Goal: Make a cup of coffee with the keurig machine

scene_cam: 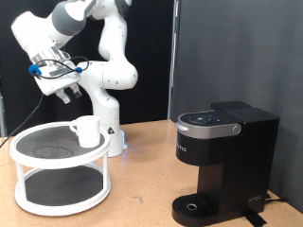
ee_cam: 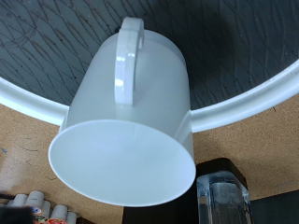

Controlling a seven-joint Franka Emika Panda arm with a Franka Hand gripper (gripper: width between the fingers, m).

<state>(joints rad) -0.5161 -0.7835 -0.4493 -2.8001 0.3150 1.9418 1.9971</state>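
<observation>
- Step looks like fetching the cup [scene_cam: 87, 130]; we'd come down over its handle [ee_cam: 129, 58] or rim squarely, since it sits at the edge of the white two-tier stand [scene_cam: 28, 151].
- Gripper [scene_cam: 64, 93] hangs above the stand, arm bent high; fingers apart.
- Keurig machine [scene_cam: 225, 161] stands well apart, at the exterior view's right, lid down.

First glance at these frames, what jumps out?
The white cup sits on the top tier of the white round stand at the exterior view's left, and it fills the wrist view. The gripper hangs above it. The black keurig machine stands right, lid shut.
</observation>
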